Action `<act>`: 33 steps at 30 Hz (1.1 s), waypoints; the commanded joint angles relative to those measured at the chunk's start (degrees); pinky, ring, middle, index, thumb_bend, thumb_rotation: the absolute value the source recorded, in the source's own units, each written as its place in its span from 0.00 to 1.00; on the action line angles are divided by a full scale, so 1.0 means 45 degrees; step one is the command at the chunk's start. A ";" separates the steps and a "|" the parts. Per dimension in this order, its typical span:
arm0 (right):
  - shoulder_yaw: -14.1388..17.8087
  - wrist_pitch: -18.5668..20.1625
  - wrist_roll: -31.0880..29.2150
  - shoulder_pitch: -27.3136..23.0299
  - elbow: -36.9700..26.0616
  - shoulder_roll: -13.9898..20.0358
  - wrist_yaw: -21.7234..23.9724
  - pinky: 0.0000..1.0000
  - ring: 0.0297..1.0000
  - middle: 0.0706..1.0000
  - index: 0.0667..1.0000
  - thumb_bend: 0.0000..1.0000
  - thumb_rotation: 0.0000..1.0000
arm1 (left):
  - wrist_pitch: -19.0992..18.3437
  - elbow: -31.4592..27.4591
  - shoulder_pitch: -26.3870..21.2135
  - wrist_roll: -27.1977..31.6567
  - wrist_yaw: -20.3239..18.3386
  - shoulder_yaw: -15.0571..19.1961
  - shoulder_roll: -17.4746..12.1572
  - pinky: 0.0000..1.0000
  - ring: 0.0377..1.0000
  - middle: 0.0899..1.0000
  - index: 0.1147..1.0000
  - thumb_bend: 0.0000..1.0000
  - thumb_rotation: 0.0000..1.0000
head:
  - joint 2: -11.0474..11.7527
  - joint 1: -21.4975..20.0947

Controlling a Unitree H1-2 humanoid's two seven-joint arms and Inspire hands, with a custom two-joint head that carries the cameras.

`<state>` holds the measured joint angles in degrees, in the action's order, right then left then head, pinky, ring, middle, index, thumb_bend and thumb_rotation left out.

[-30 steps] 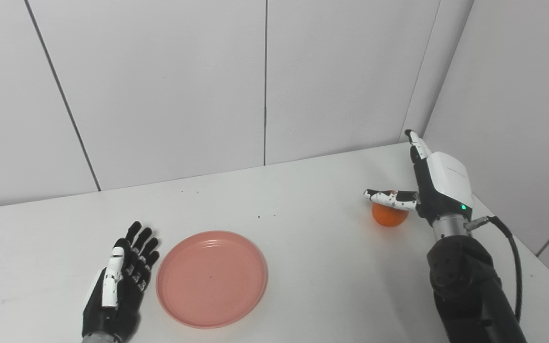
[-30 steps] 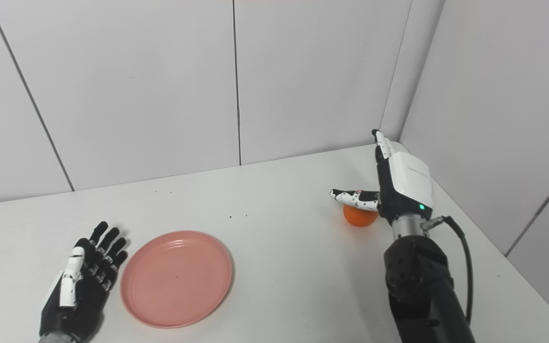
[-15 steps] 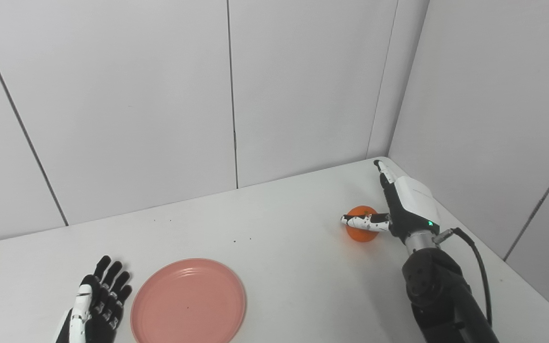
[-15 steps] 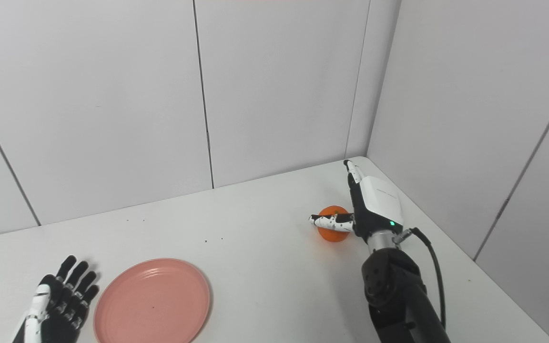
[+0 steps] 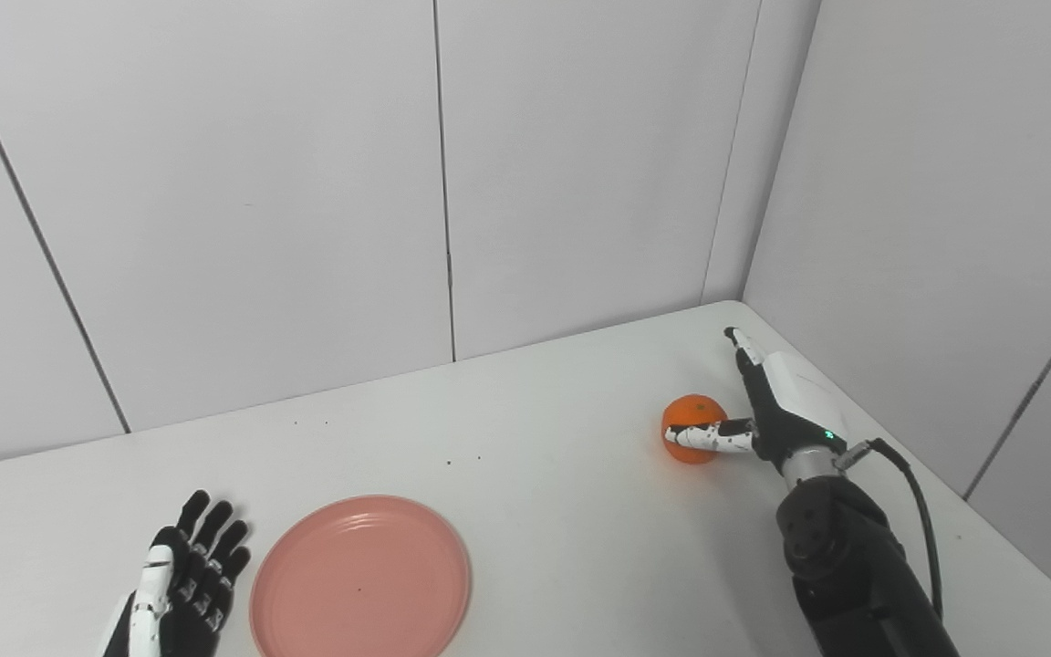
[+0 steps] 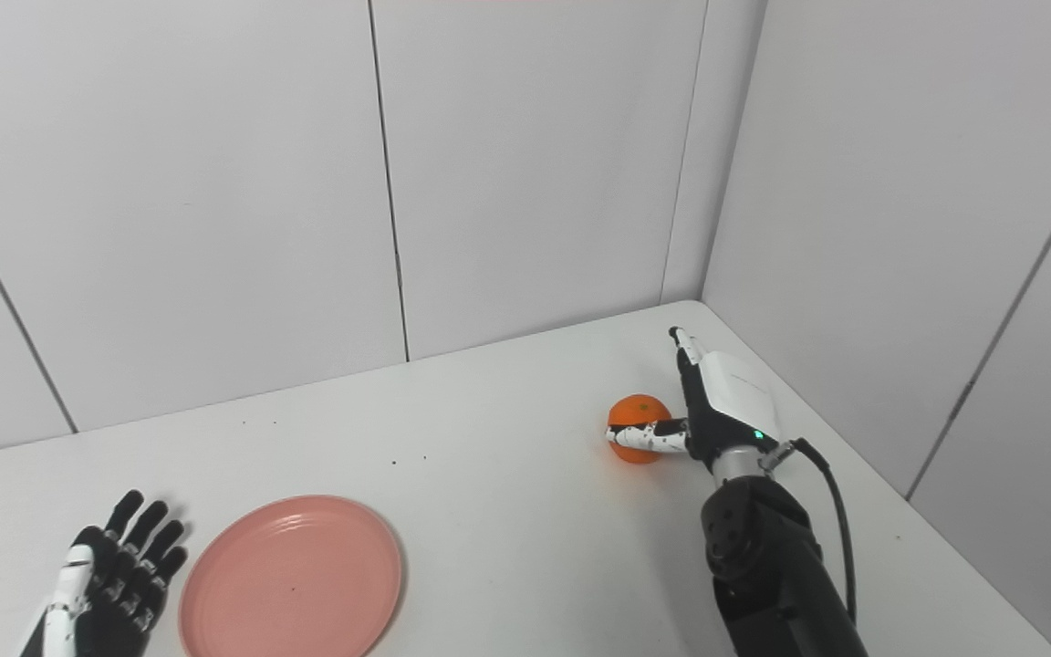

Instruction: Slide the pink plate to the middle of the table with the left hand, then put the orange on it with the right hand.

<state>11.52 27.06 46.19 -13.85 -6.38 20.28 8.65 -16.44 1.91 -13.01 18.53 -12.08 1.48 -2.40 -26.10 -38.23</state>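
My black left hand (image 5: pixel 181 591) sits lower left, fingers spread, holding nothing, just beside the round pink plastic plate (image 5: pixel 360 578) at bottom centre-left. Over at centre right, my white-backed right hand (image 5: pixel 776 404) is open against the small round orange (image 5: pixel 691 427), thumb across its front. I'd say curl the fingers around before lifting. It's a ball, so no long axis; stem dimple faces up.

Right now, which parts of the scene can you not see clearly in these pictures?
- Pink plate: near rim cut off by the bottom edge, both views.
- Left hand: wrist cut off likewise.
- Orange: band across its lower middle hidden behind the right thumb; contact unclear.
- Table specks: too small.
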 commanded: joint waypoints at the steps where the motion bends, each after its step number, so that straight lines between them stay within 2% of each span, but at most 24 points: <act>1: 0.0147 -0.0033 0.0206 -0.0508 -0.0076 0.0281 0.0047 0.74 0.86 0.93 0.94 0.99 0.41 | -0.0498 -0.0021 0.0094 -0.0042 0.0166 0.0048 -0.0106 1.00 0.97 0.98 0.97 0.30 1.00 | -0.0003 0.0002; 6: 0.0165 -0.0032 0.0197 -0.0550 0.0030 0.0221 0.0434 0.75 0.87 0.93 0.95 0.99 0.42 | -0.0609 -0.0070 0.0085 0.0011 0.0157 0.0091 -0.0070 0.99 0.97 0.98 0.98 0.30 1.00 | -0.0090 0.0048; 12: 0.0398 -0.0033 0.0226 -0.0574 -0.0182 0.0017 0.0915 0.74 0.87 0.92 0.93 1.00 0.42 | -0.0877 -0.0544 0.0156 -0.0061 0.0305 0.0033 -0.0041 0.99 0.96 0.97 0.97 0.31 1.00 | -0.0762 0.0374; 16: 0.0279 -0.0038 0.0291 -0.0640 -0.0121 0.0097 0.0994 0.73 0.86 0.91 0.93 1.00 0.43 | -0.0947 -0.0527 0.0105 0.0036 0.0337 0.0079 0.0053 0.99 0.96 0.97 0.97 0.31 1.00 | -0.0990 0.0555; 21: 0.0289 -0.0035 0.0200 -0.0698 -0.0087 0.0174 0.1140 0.77 0.89 0.92 0.94 1.00 0.44 | -0.1148 -0.0627 0.0091 0.0045 0.0504 0.0164 0.0242 0.97 0.95 0.96 0.95 0.32 1.00 | -0.1175 0.0675; 26: 0.0218 -0.0035 0.0266 -0.0698 -0.0097 0.0199 0.1335 0.79 0.90 0.91 0.94 1.00 0.45 | -0.0962 -0.0523 0.0064 0.0007 0.0440 0.0119 0.0273 0.98 0.95 0.95 0.95 0.33 1.00 | -0.1361 0.0793; 33: 0.0255 -0.0034 0.0148 -0.0666 -0.0099 0.0153 0.1347 0.77 0.88 0.90 0.92 1.00 0.41 | -0.0971 -0.0587 0.0088 -0.0040 0.0529 0.0101 0.0316 0.97 0.94 0.95 0.94 0.35 1.00 | -0.1516 0.0842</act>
<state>12.15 27.07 46.84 -14.74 -5.15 19.67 15.52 -19.86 -0.55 -12.78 18.53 -10.00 2.06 -1.14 -32.87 -34.45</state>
